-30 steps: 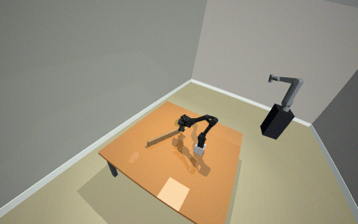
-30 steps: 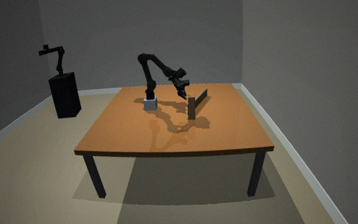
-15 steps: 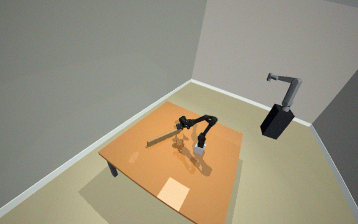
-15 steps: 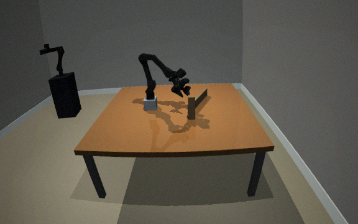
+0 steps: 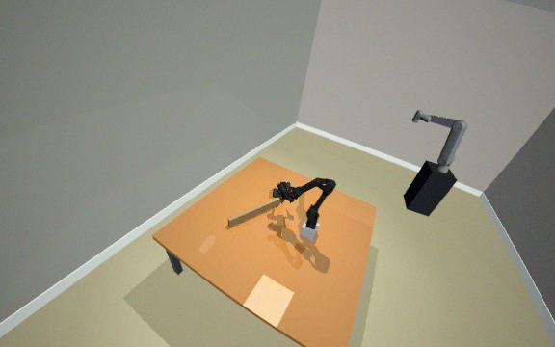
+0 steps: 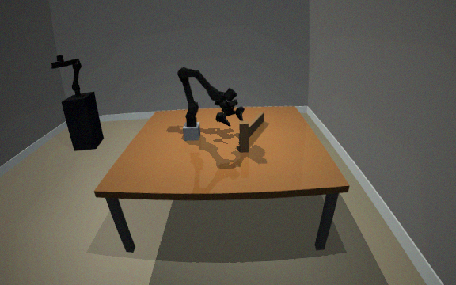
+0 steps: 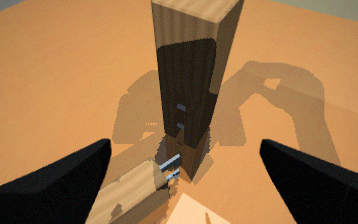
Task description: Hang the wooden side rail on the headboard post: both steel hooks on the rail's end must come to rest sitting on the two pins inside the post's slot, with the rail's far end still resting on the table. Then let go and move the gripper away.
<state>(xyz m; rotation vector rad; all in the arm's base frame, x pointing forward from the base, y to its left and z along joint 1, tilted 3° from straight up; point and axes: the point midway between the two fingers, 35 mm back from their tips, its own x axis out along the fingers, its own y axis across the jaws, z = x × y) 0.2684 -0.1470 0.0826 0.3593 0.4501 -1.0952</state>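
Observation:
The wooden side rail (image 5: 253, 213) (image 6: 256, 124) (image 7: 130, 192) lies low along the table, its near end beside the foot of the headboard post (image 6: 244, 136) (image 7: 190, 65). The post stands upright. In the wrist view, two steel hooks (image 7: 170, 162) stick out from the rail's end toward the post's lower part. Two pins (image 7: 181, 107) (image 7: 180, 126) show higher up in the post's shaded face, with the hooks below them and not on them. Whether the hooks touch the post cannot be told. My gripper (image 6: 235, 122) (image 7: 187, 145) is open and empty, above the table beside the post's top.
The table (image 5: 196, 231) (image 6: 153, 174) carries my arm's pale base block (image 5: 309, 232) (image 6: 191, 132). A second arm (image 5: 451, 145) (image 6: 76, 77) stands off the table on a black pedestal (image 5: 429, 190) (image 6: 82, 120). My arm's shadow falls around the post.

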